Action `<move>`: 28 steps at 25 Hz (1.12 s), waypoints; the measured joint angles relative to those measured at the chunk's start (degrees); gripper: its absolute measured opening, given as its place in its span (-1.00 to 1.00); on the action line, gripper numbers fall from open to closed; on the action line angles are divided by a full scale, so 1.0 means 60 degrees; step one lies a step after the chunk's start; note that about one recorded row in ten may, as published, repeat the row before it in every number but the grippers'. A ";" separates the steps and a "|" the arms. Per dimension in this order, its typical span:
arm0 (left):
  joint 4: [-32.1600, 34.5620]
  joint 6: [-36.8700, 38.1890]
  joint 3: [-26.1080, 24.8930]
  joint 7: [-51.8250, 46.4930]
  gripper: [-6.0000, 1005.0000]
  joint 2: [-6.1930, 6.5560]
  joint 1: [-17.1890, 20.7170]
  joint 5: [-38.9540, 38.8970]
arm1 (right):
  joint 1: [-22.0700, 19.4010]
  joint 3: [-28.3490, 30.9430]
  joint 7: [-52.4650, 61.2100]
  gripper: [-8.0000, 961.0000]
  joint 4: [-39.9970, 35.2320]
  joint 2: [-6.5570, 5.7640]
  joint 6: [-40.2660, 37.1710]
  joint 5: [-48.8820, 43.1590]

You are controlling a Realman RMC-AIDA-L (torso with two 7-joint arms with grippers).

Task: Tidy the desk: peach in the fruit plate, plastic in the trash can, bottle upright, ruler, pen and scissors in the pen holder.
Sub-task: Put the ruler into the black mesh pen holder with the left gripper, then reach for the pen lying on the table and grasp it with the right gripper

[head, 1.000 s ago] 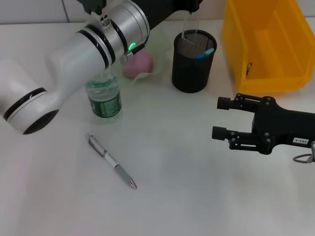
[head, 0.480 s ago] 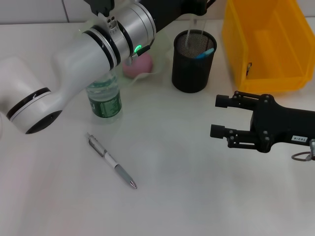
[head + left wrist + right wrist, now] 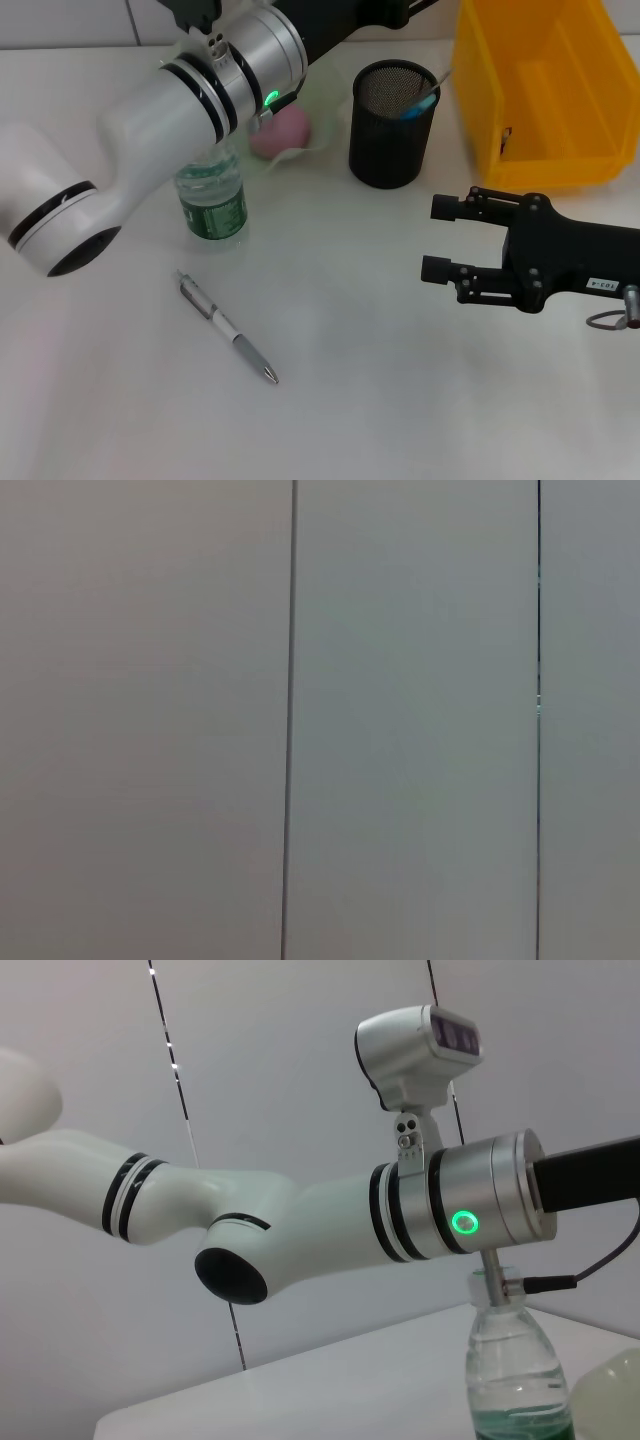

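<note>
A silver pen (image 3: 226,328) lies on the white desk, front left. A water bottle (image 3: 211,198) with a green label stands upright behind it, partly under my left arm (image 3: 200,100); it also shows in the right wrist view (image 3: 513,1375). A pink peach (image 3: 281,130) sits on a pale green plate (image 3: 325,110). The black mesh pen holder (image 3: 392,125) holds a blue-handled item (image 3: 420,103) and a clear strip leaning on its right rim. My left arm reaches over the back, its gripper out of view. My right gripper (image 3: 445,240) is open and empty, right of centre.
A yellow bin (image 3: 540,90) stands at the back right, just behind my right gripper. The left wrist view shows only a grey panelled wall (image 3: 400,720). The left arm (image 3: 350,1220) crosses the right wrist view above the bottle.
The clear strip that stood upright over the pen holder now leans low on its right rim. My left gripper has opened wider. My right gripper has crept a little left.
</note>
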 joint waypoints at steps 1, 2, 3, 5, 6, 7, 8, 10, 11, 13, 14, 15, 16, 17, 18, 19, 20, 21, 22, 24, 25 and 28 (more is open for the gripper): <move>0.0008 0.0045 -0.0001 -0.0001 0.37 0.0000 0.0036 0.0001 | -0.0007 0.0005 -0.0001 0.57 0.0002 0.0000 -0.0014 0.0000; 0.0022 0.0139 0.0003 -0.0010 0.42 0.0000 0.0123 0.0015 | -0.0022 0.0019 -0.0001 0.57 0.0003 0.0000 -0.0034 0.0001; 0.0022 0.0139 0.0003 -0.0010 0.47 0.0000 0.0123 0.0015 | -0.0047 0.0044 0.0002 0.57 0.0002 -0.0007 -0.0067 0.0000; 0.0105 0.0705 0.0064 -0.0094 0.57 0.0027 0.0599 0.0116 | -0.0073 0.0055 0.0033 0.57 -0.0008 -0.0021 -0.0088 0.0000; 0.0137 0.0828 0.0072 -0.0113 0.57 0.0041 0.0730 0.0147 | -0.0102 0.0063 0.0062 0.57 -0.0018 -0.0037 -0.0119 0.0001; 0.0137 0.0828 0.0072 -0.0113 0.57 0.0041 0.0730 0.0147 | -0.0134 0.0079 0.0081 0.57 -0.0030 -0.0056 -0.0162 0.0001; 0.0137 0.0828 0.0072 -0.0113 0.57 0.0041 0.0730 0.0147 | -0.0207 0.0113 0.0101 0.57 -0.0054 -0.0095 -0.0253 0.0001; 0.0209 0.1059 0.0078 -0.0172 0.57 0.0068 0.0979 0.0257 | -0.0242 0.0128 0.0107 0.57 -0.0068 -0.0121 -0.0286 0.0005; 0.0209 0.1059 0.0078 -0.0172 0.56 0.0068 0.0979 0.0257 | -0.0274 0.0138 0.0109 0.57 -0.0078 -0.0147 -0.0304 0.0026; 0.0330 0.2623 -0.0269 -0.1010 0.56 0.0225 0.2224 0.1385 | -0.0318 0.0148 0.0146 0.57 -0.0092 -0.0235 -0.0311 0.0105; 0.0330 0.2623 -0.0269 -0.1010 0.56 0.0225 0.2224 0.1385 | -0.0318 0.0148 0.0146 0.57 -0.0092 -0.0235 -0.0311 0.0105; 0.0330 0.2623 -0.0269 -0.1010 0.56 0.0225 0.2224 0.1385 | -0.0319 0.0148 0.0169 0.57 -0.0092 -0.0250 -0.0312 0.0113; 0.0318 0.3690 -0.0748 -0.1697 0.56 0.0365 0.2756 0.2155 | -0.0320 0.0148 0.0188 0.57 -0.0093 -0.0266 -0.0313 0.0121; 0.0318 0.3690 -0.0748 -0.1697 0.56 0.0365 0.2756 0.2155 | -0.0320 0.0148 0.0200 0.57 -0.0093 -0.0281 -0.0312 0.0126; 0.0238 0.4875 -0.1338 -0.2480 0.56 0.0549 0.3097 0.2980 | -0.0321 0.0146 0.0205 0.57 -0.0094 -0.0292 -0.0302 0.0128; 0.0190 0.5988 -0.1963 -0.3263 0.56 0.0743 0.3298 0.3758 | -0.0321 0.0146 0.0205 0.57 -0.0094 -0.0292 -0.0302 0.0128; 0.0189 0.6222 -0.2106 -0.3478 0.56 0.0792 0.3327 0.3953 | -0.0321 0.0146 0.0206 0.57 -0.0094 -0.0293 -0.0292 0.0130; 0.0185 0.6637 -0.2399 -0.3892 0.56 0.0884 0.3369 0.4330 | -0.0320 0.0146 0.0207 0.57 -0.0094 -0.0294 -0.0287 0.0130; 0.0183 0.7030 -0.2732 -0.4522 0.56 0.1007 0.3380 0.4839 | -0.0319 0.0146 0.0208 0.57 -0.0094 -0.0294 -0.0284 0.0131; 0.0179 0.7423 -0.3361 -0.5569 0.56 0.1243 0.3345 0.5802 | -0.0313 0.0142 0.0219 0.57 -0.0097 -0.0294 -0.0289 0.0131; 0.0176 0.7575 -0.3717 -0.6144 0.56 0.1369 0.3290 0.6520 | -0.0314 0.0136 0.0225 0.57 -0.0106 -0.0294 -0.0296 0.0131; 0.0199 0.7805 -0.5003 -0.7784 0.56 0.1634 0.3136 0.8971 | -0.0350 0.0127 0.0238 0.57 -0.0151 -0.0301 -0.0302 0.0111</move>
